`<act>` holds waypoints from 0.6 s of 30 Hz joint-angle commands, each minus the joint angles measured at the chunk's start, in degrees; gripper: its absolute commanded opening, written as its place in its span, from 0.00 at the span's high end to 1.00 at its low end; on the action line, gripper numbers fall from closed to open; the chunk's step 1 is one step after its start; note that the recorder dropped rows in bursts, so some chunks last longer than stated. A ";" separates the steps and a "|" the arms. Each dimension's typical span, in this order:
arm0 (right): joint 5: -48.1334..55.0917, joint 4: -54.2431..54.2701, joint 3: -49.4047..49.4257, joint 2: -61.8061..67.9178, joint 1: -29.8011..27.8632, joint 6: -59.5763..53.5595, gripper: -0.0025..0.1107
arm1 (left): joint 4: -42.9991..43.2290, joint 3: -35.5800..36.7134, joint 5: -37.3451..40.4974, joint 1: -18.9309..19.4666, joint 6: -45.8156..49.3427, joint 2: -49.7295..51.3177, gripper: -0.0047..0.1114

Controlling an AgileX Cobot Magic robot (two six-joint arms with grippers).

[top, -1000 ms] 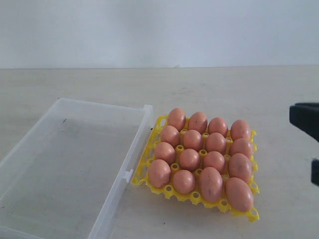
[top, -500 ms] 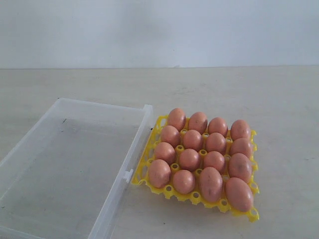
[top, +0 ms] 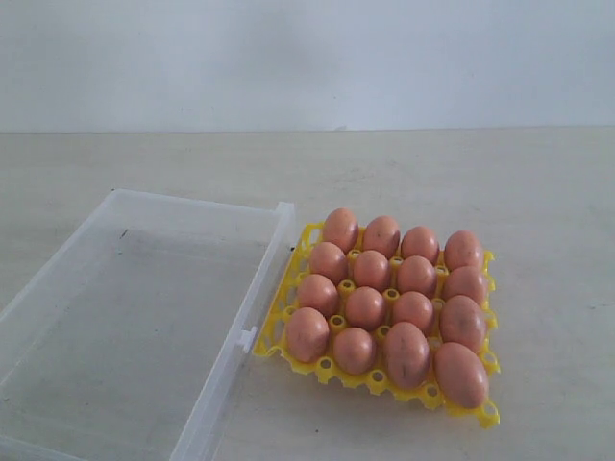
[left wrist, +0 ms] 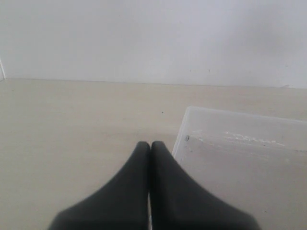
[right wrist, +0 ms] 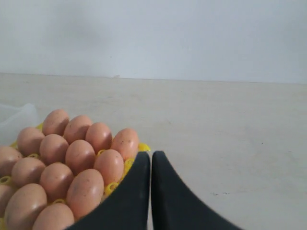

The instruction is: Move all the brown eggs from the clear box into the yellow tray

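Filling the yellow tray [top: 488, 413], the brown eggs [top: 365, 307] seemed done; the clear box [top: 135, 317], lower left, held none. The left claw [left wrist: 149, 143] and right claw [right wrist: 150, 154] were each pressed together, empty.

Exterior camera overlooks clear box [top: 135, 317] and yellow tray [top: 377, 378]; low wrist cameras each share one.

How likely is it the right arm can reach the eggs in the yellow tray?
Probably yes: the right gripper, shut, is beside the yellow tray, nothing between it and the brown eggs.
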 commanded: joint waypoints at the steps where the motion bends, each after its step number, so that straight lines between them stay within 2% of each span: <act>1: -9.88 0.13 4.85 -0.30 -0.43 -0.28 0.97 | -0.31 -0.24 -0.01 0.05 0.03 0.17 1.00; 18: -13.29 1.74 4.85 -0.30 -0.43 -0.28 0.97 | -0.31 -0.24 -0.01 0.05 0.03 0.17 1.00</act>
